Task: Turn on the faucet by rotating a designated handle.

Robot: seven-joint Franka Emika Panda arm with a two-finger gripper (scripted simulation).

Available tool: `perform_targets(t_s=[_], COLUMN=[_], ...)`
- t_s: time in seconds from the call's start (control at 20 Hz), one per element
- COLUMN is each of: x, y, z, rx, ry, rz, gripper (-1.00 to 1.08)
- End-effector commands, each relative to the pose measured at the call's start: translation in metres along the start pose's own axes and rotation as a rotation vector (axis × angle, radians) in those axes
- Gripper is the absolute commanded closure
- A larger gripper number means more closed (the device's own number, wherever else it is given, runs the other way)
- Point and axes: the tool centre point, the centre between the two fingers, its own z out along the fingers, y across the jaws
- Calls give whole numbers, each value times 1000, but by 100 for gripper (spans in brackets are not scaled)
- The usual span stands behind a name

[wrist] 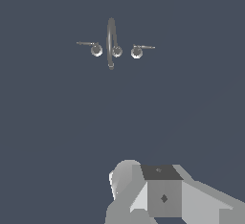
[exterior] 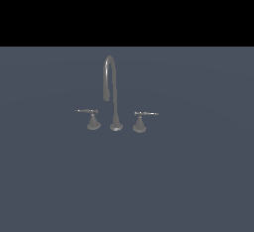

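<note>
- The flat slate-blue floor carries everything.
- The small grey metal faucet — a tall thin gooseneck spout on a round base — stands upright on it.
- The twin grey lever sits just beside the spout base, toward the exterior view's right, its rod pointing away from the spout.
- The thin grey metal lever handle on a flared cone base sits just beside the spout base, toward the exterior view's left, untouched.
- The grey blocky gripper shows only in the wrist view, well apart from the faucet — whether its claw is spread or pressed together cannot be told.

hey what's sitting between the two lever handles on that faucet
The gooseneck spout on its round base stands between the handle and the twin lever, apart from both. Both the exterior view and the wrist view show it.
</note>
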Motion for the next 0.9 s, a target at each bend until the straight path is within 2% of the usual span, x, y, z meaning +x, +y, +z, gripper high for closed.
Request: perform_targets(t_s=[0.0,0.45,0.85], x=[0,-2,3], y=[0,19,17], z=[0,-2,0], rx=[0,-3,7], ry=[0,-4,-6], rz=[0,56,66], gripper=[108,108,108])
